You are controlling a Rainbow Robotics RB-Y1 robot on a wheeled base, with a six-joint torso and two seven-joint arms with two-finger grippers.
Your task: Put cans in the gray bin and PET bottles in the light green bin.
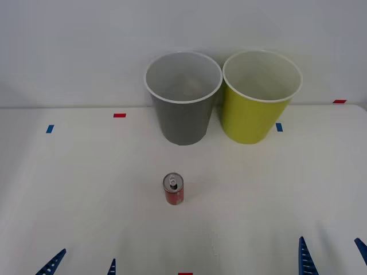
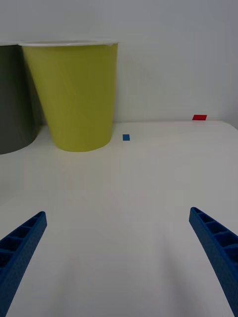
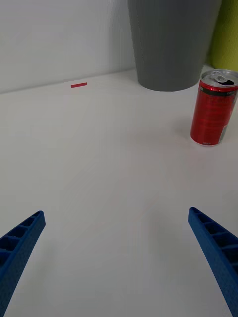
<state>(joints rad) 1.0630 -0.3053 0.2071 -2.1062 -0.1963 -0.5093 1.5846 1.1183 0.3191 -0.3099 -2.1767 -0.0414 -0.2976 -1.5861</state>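
Note:
A small red can [image 1: 173, 189] with a silver top stands upright on the white table, in front of the gray bin [image 1: 183, 117]; the left wrist view shows the can [image 3: 213, 109] and the bin [image 3: 171, 44] behind it. The light green bin [image 1: 255, 117] stands to the right of the gray one, also seen in the right wrist view [image 2: 74, 94]. My left gripper [image 1: 83, 264] is open at the near left edge, nearer than the can and to its left. My right gripper [image 1: 332, 255] is open at the near right edge. No PET bottles are in view.
The table [image 1: 86, 183] is white with small red [image 1: 119, 115] and blue [image 1: 50, 129] tape marks near the back, and a red mark [image 1: 184, 274] at the front edge. A pale wall rises right behind the bins.

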